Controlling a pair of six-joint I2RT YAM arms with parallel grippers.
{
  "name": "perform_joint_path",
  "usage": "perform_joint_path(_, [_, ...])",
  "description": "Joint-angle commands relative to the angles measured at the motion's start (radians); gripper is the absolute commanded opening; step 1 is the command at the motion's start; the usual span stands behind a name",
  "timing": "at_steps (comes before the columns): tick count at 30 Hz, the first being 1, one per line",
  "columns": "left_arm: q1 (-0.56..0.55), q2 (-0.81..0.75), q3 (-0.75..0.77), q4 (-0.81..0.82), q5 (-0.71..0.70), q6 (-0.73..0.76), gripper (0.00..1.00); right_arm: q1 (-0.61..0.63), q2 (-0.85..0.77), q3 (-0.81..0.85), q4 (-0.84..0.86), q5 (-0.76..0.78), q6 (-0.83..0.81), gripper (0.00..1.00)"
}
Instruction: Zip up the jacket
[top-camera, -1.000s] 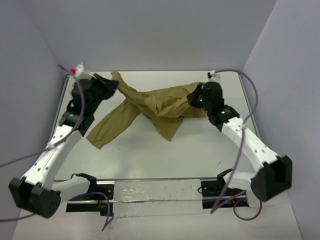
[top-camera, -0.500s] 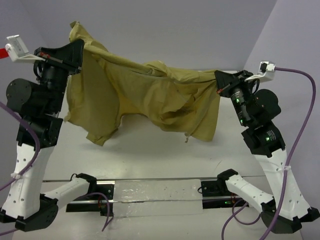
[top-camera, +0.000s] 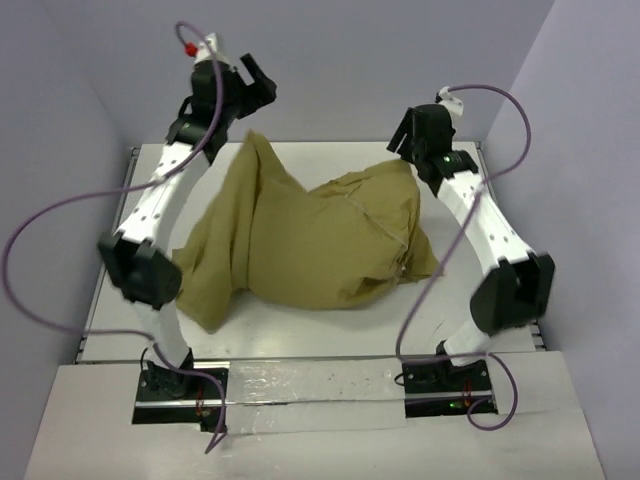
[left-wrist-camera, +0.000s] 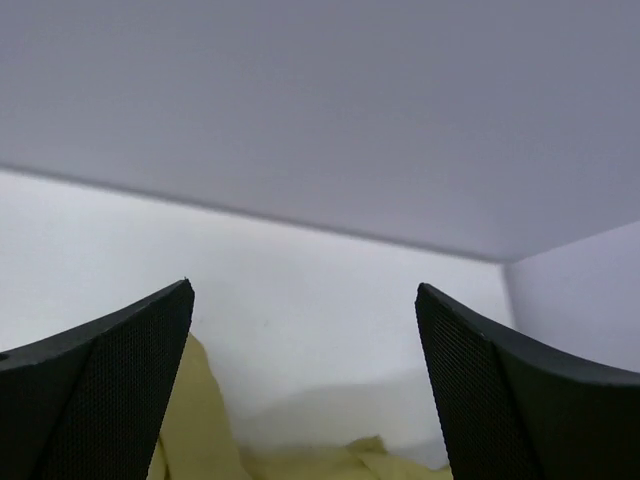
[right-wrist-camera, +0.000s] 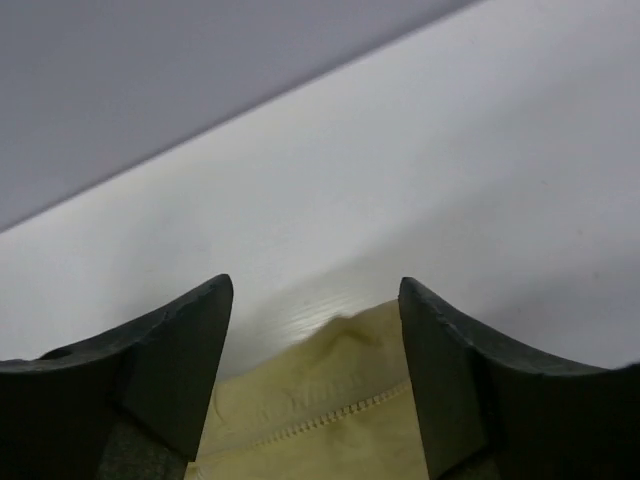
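- Jacket (top-camera: 310, 240): olive-tan cloth in a broad, crumpled heap on the table (top-camera: 330, 330). It lies below and between the two pincers, and neither holds it.
- Left pincer (top-camera: 258, 85): raised high over the jacket's far-left part. Its jaws are spread wide with nothing between them.
- A peak of cloth stands up beneath the left pincer, on its near side and clear of it.
- Left wrist view: the two dark fingers (left-wrist-camera: 100, 390) frame bare table and the wall (left-wrist-camera: 320, 120). The jacket shows only as a low strip in the gap, beneath and beyond the fingertips, and it touches neither finger.
- Right pincer (top-camera: 405, 135): held above the jacket's far-right edge and lower than the left pincer. Its jaws are parted and empty.
- The cloth begins just to the near side of the right pincer and runs away from it toward the left pincer.
- Right wrist view: the jacket's edge lies under the gap between the fingers, apart from both. A fine toothed or stitched line runs across the cloth there. Whether it is the zipper cannot be told.
- Extent of the heap: from below the left pincer, a fold trails toward the near-left side of the table. From below the right pincer, a corner of cloth reaches toward the near-right side.
- The bulk of the jacket rests midway between the two pincers, on their near side.
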Motion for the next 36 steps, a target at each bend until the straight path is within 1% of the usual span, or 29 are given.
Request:
perform_joint_path(1, [0.003,0.013,0.083,-0.208,0.014,0.026,0.99,-0.020,0.038,0.028,-0.080,0.024,-0.001,0.81])
perform_joint_path(2, [0.003,-0.027,0.013,-0.173,0.009,0.030,0.99,-0.020,0.010,-0.023,-0.042,0.015,-0.005,0.84])
perform_joint_path(4, [0.006,-0.180,-0.229,-0.054,-0.037,0.031,0.99,-0.020,-0.071,-0.150,0.030,0.006,-0.007,0.88])
perform_joint_path(7, [0.012,-0.385,-0.529,-0.006,-0.093,-0.003,0.97,-0.019,-0.142,-0.270,0.061,-0.019,0.002,0.88])
perform_joint_path(10, [0.012,-0.515,-0.705,-0.049,-0.113,-0.062,0.96,-0.014,-0.200,-0.389,0.081,-0.058,0.023,0.89])
perform_joint_path(11, [0.010,-0.561,-0.741,-0.067,-0.116,-0.089,0.95,-0.009,-0.215,-0.441,0.094,-0.069,0.032,0.90])
perform_joint_path(12, [0.010,-0.593,-0.841,-0.071,-0.112,-0.107,0.95,-0.006,-0.251,-0.505,0.101,-0.077,0.041,0.91])
perform_joint_path(14, [0.007,-0.678,-0.977,-0.072,-0.097,-0.156,0.95,0.002,-0.298,-0.553,0.113,-0.096,0.044,0.93])
perform_joint_path(15, [0.006,-0.717,-1.041,-0.061,-0.078,-0.177,0.95,0.006,-0.320,-0.594,0.117,-0.111,0.045,0.93])
perform_joint_path(17, [0.002,-0.777,-1.150,-0.055,-0.038,-0.221,0.95,0.023,-0.363,-0.625,0.114,-0.122,0.046,0.95])
perform_joint_path(18, [0.001,-0.785,-1.166,-0.056,-0.032,-0.237,0.95,0.026,-0.370,-0.635,0.110,-0.123,0.044,0.95])
perform_joint_path(20, [-0.005,-0.803,-1.233,-0.053,-0.039,-0.256,0.95,0.079,-0.414,-0.654,0.096,-0.096,0.044,0.95])
perform_joint_path(23, [-0.006,-0.767,-1.255,-0.079,-0.108,-0.286,0.95,0.133,-0.440,-0.695,0.085,-0.029,0.057,0.95])
perform_joint_path(25, [-0.007,-0.723,-1.268,-0.088,-0.154,-0.316,0.95,0.148,-0.443,-0.727,0.087,-0.025,0.076,0.95])
perform_joint_path(27, [-0.007,-0.692,-1.301,-0.025,-0.121,-0.335,0.91,0.157,-0.431,-0.755,0.100,-0.051,0.100,0.94])
perform_joint_path(28, [-0.007,-0.680,-1.317,0.013,-0.097,-0.337,0.88,0.162,-0.422,-0.767,0.111,-0.060,0.108,0.92])
perform_joint_path(29, [-0.007,-0.659,-1.335,0.069,-0.077,-0.341,0.74,0.165,-0.403,-0.780,0.141,-0.067,0.120,0.88])
perform_joint_path(30, [-0.007,-0.639,-1.345,0.108,-0.054,-0.340,0.55,0.166,-0.382,-0.782,0.164,-0.068,0.132,0.82])
perform_joint_path(31, [-0.005,-0.602,-1.342,0.133,-0.036,-0.337,0.30,0.166,-0.356,-0.772,0.173,-0.061,0.144,0.61])
perform_joint_path(32, [-0.002,-0.545,-1.332,0.155,-0.025,-0.333,0.00,0.166,-0.323,-0.753,0.177,-0.048,0.156,0.28])
perform_joint_path(33, [0.000,-0.503,-1.294,0.176,-0.012,-0.318,0.00,0.164,-0.276,-0.728,0.183,-0.031,0.161,0.10])
perform_joint_path(34, [0.001,-0.467,-1.263,0.193,-0.001,-0.305,0.00,0.162,-0.238,-0.691,0.186,-0.014,0.164,0.00])
perform_joint_path(36, [0.009,-0.388,-1.194,0.226,0.023,-0.278,0.00,0.151,-0.170,-0.615,0.200,0.003,0.161,0.00])
